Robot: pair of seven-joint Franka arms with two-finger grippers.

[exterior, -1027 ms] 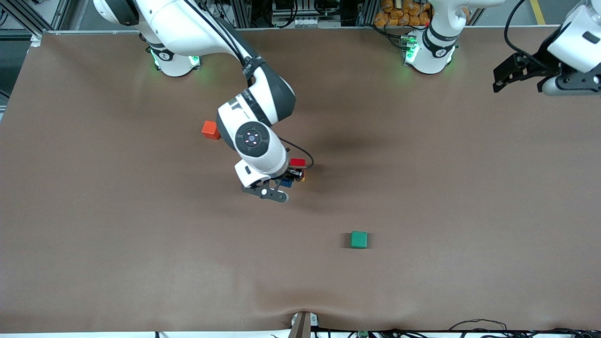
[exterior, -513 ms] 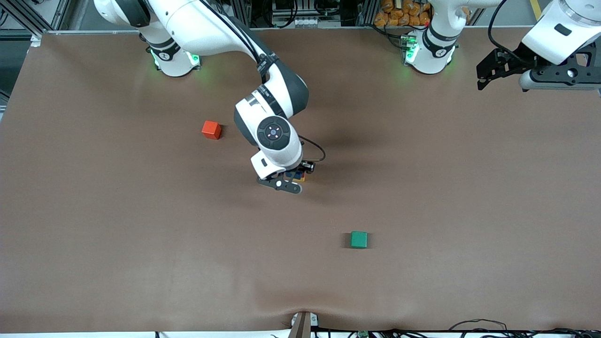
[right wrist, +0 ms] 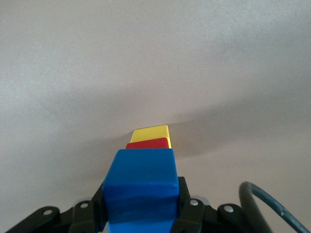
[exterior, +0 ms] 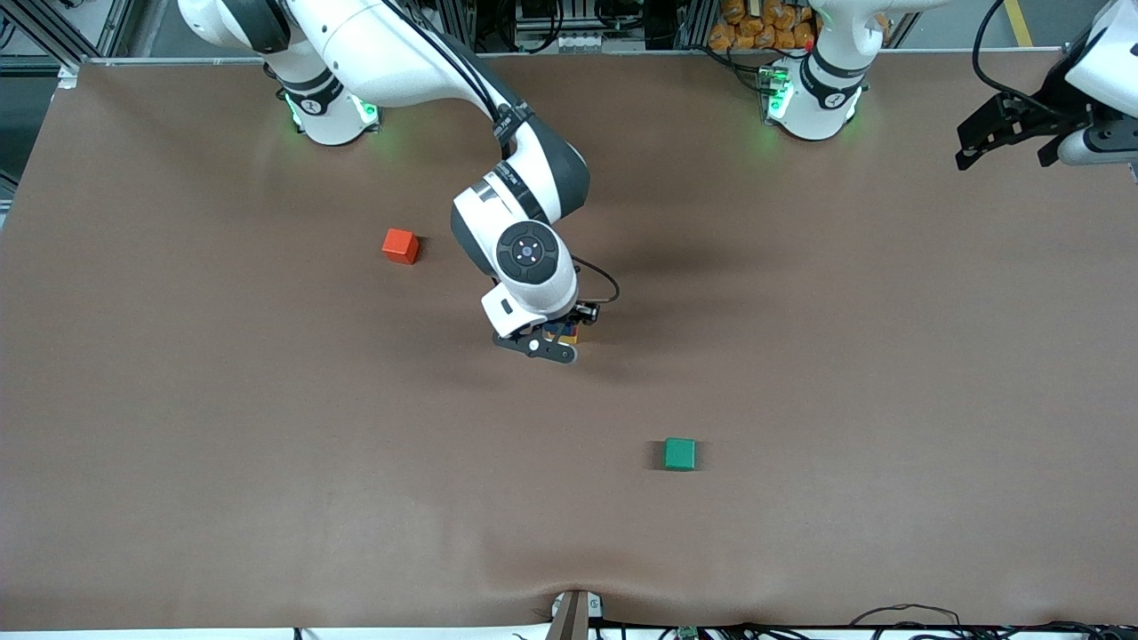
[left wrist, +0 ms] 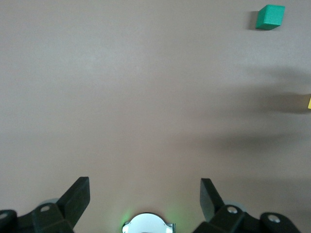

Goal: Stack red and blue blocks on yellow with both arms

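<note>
From the front, the right hand [exterior: 553, 340] is low over the middle of the counter [exterior: 267, 444]. It hides nearly all of the stack; only a bit of yellow block [exterior: 572, 338] peeks out. An orange-red block [exterior: 400, 245] sits toward the right arm's end. A green block [exterior: 680, 453] sits nearer the camera.

The left hand [exterior: 1000, 133] waits up high.

In the left wrist view, the left hand [left wrist: 145, 194] has its fingers spread wide, holding nothing. The green block [left wrist: 270, 17] shows, and the yellow block [left wrist: 309, 102] is cut off.

In the right wrist view, the right hand [right wrist: 141, 206] squeezes the blue block [right wrist: 141, 189]. The red block [right wrist: 148, 143] sits on the yellow block [right wrist: 150, 133].
</note>
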